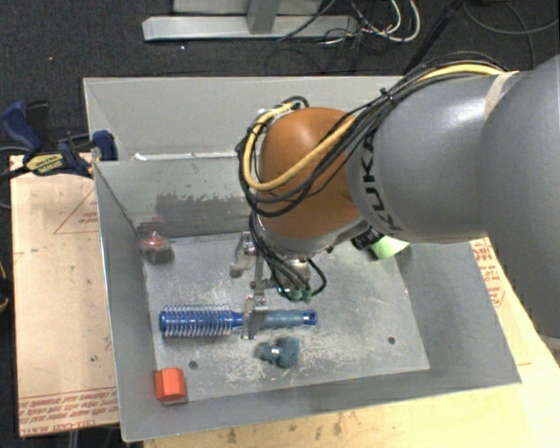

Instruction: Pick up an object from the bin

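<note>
Blue brush (206,322): flat on bin (380,340) floor, handle rightward.
My gripper (254,323): down at its neck; opening, cannot tell.

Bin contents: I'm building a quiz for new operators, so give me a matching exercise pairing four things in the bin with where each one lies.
Things:
1. blue hairbrush
2. orange block
3. green thing
4. small reddish thing

Places, as seen in the view:
A. lower-left corner
B. upper-left corner
C. right side, partly behind the arm
D. middle, lying under the gripper

Pairs: 1-D, 2-A, 3-C, 4-B
</note>
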`<state>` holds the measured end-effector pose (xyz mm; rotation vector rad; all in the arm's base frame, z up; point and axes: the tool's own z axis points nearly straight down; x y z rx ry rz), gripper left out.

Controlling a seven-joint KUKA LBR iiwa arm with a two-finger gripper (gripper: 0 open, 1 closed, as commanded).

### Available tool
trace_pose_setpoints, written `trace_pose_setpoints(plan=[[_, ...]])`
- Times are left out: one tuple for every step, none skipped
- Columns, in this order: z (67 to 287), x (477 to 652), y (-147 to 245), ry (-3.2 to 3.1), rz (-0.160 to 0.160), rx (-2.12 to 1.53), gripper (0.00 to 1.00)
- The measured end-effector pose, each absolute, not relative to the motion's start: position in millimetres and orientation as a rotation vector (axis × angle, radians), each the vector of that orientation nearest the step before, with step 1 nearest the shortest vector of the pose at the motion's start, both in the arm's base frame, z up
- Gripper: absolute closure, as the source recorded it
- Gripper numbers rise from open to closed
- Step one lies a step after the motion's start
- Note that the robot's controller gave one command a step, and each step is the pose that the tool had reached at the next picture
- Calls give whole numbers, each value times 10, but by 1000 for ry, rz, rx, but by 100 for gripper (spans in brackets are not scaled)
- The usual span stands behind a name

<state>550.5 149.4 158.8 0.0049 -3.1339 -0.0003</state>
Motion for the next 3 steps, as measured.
trace_pose_setpoints(plan=[[732,5816,2084,-3145,-4,116,0],[778,5839,2086,-3155,-13,108,100],[2422,5783,2297,-3149,-7,47,100]])
